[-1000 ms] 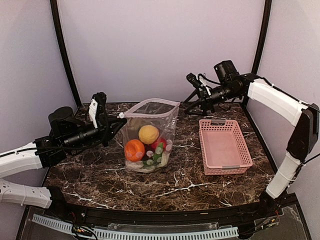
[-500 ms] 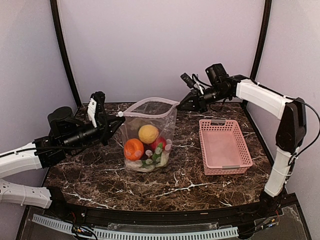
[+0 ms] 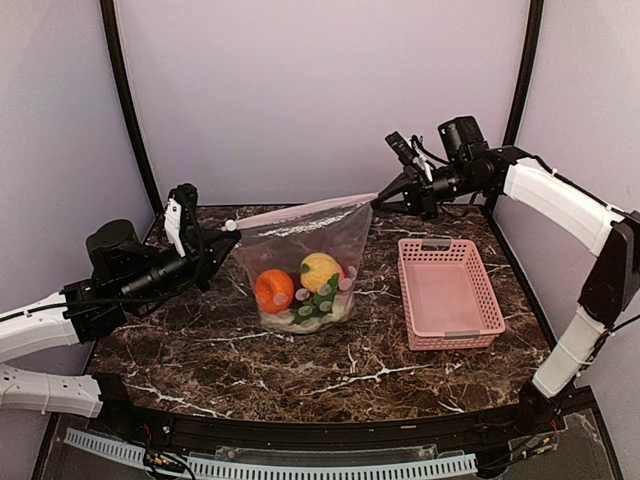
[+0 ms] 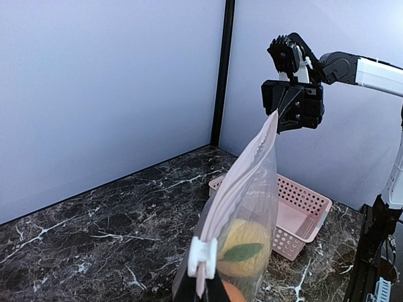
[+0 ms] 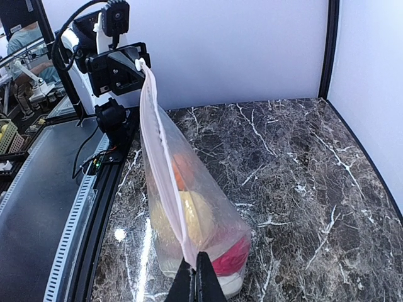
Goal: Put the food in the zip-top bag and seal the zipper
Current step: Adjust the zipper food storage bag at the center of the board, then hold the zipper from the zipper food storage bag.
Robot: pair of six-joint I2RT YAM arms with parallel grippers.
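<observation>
The zip-top bag hangs stretched between both grippers above the marble table. Its zipper is pulled taut into a flat pinkish line, both sides lying together. A white slider sits at the left end. My left gripper is shut on that left corner, and the left wrist view shows its tips pinching the strip. At the right corner my right gripper is also shut, its tips clamping the zipper. The food lies inside: an orange piece, a yellow one, red, green and white pieces.
A pink lattice basket stands to the right of the bag with nothing in it. Purple walls with black corner posts close in the back and sides. The arm bases and a cable rail run along the near table edge.
My right gripper shut on the bag's right corner and drew it right and up. The open mouth flattened into a taut line. The left arm shifted slightly left, and the food slid.
</observation>
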